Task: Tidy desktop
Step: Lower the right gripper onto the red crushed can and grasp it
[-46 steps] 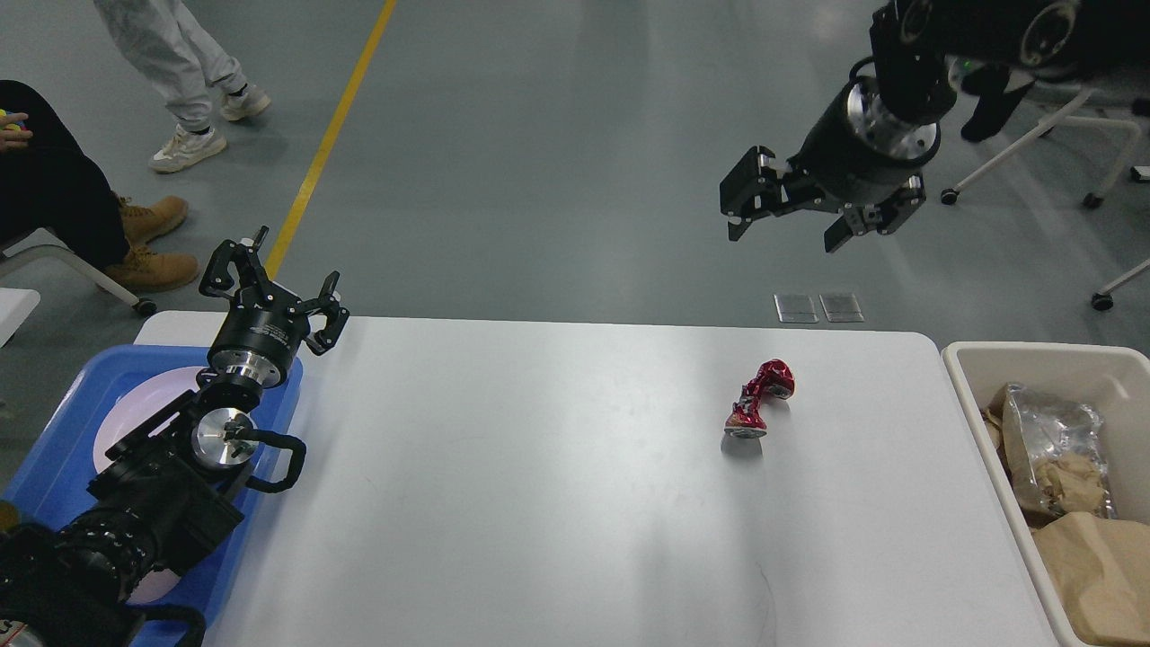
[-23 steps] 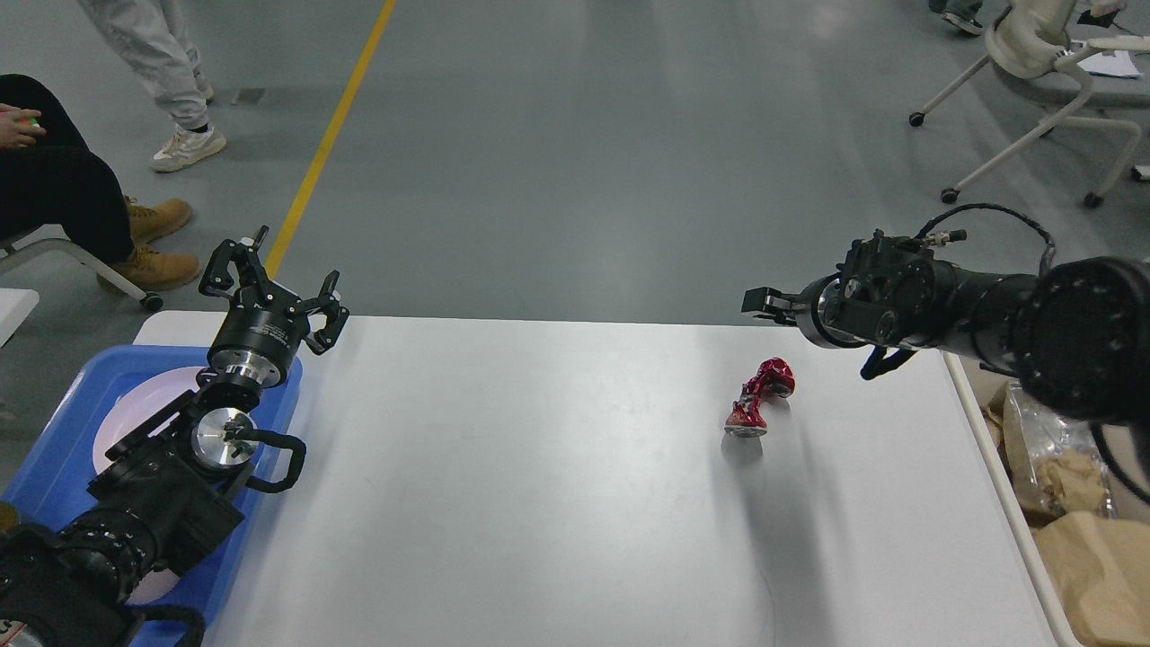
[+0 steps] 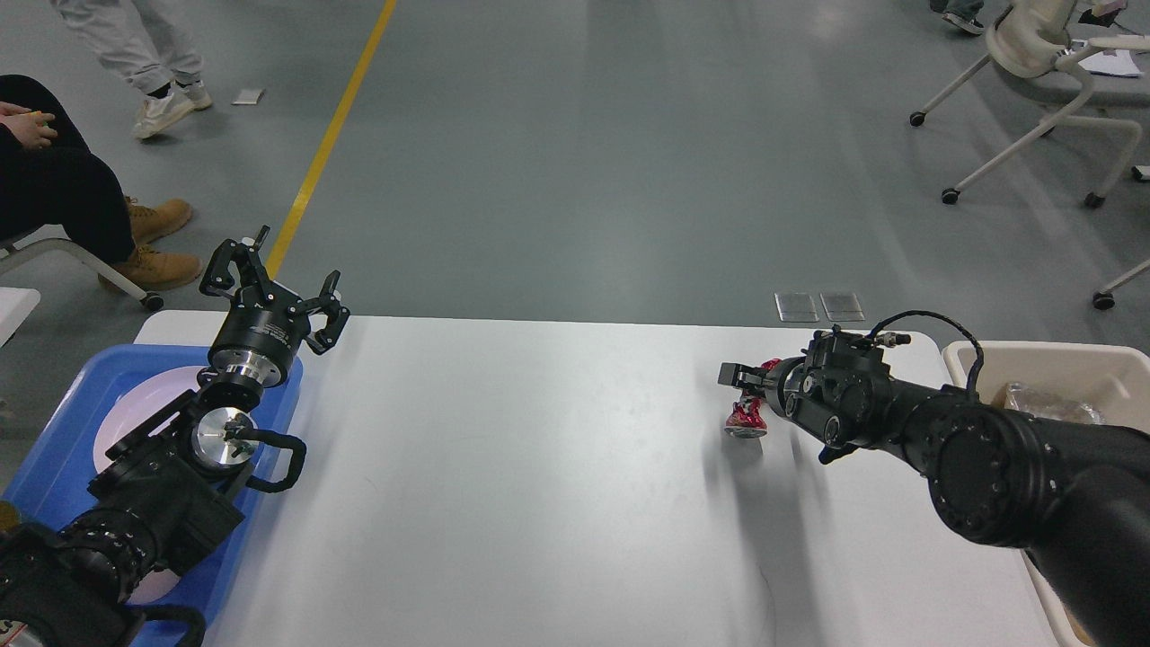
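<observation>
The desktop (image 3: 539, 476) is a wide white tabletop. A crushed red can (image 3: 746, 419) lies on it at the right. My right gripper (image 3: 738, 376) has come down onto the can's upper part and hides most of it. I cannot tell its fingers apart or whether they hold the can. My left gripper (image 3: 274, 280) is open and empty, raised above the desktop's far left corner beside the blue tray (image 3: 54, 458).
The blue tray holds a white plate (image 3: 135, 404) under my left arm. A beige bin (image 3: 1042, 358) with crumpled paper and foil stands at the right edge. People's legs and chairs are on the floor beyond the table.
My right arm has swung down from high above the far edge to the red can, which has stayed in place. The left arm has not moved.
</observation>
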Tool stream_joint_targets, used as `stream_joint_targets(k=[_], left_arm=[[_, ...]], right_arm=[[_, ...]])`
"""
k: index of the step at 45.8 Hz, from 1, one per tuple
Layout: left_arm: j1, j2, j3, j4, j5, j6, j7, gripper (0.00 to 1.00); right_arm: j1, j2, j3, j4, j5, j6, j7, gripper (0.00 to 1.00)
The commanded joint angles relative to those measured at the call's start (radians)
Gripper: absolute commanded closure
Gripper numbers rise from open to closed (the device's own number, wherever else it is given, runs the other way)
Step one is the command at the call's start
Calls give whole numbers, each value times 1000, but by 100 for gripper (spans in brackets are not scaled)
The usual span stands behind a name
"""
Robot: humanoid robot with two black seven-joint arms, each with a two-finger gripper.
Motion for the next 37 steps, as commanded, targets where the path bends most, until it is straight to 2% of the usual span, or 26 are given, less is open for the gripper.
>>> stream_joint_targets(k=[1, 13, 17, 22, 24, 37], left_arm=[[1, 0, 0, 0, 0, 0, -1, 3], [1, 0, 0, 0, 0, 0, -2, 3], [1, 0, 0, 0, 0, 1, -2, 3], [1, 0, 0, 0, 0, 0, -2, 3], [1, 0, 0, 0, 0, 1, 0, 3], [1, 0, 0, 0, 0, 0, 0, 4]], right_arm=[[-22, 8, 7, -10, 0, -29, 0, 0], [-76, 22, 36, -8, 1, -112, 0, 0], [-80, 24, 36, -7, 1, -117, 0, 13], [-80, 24, 38, -5, 1, -120, 0, 41], [-80, 22, 39, -5, 1, -120, 0, 48], [-80, 22, 39, -4, 1, -120, 0, 51]])
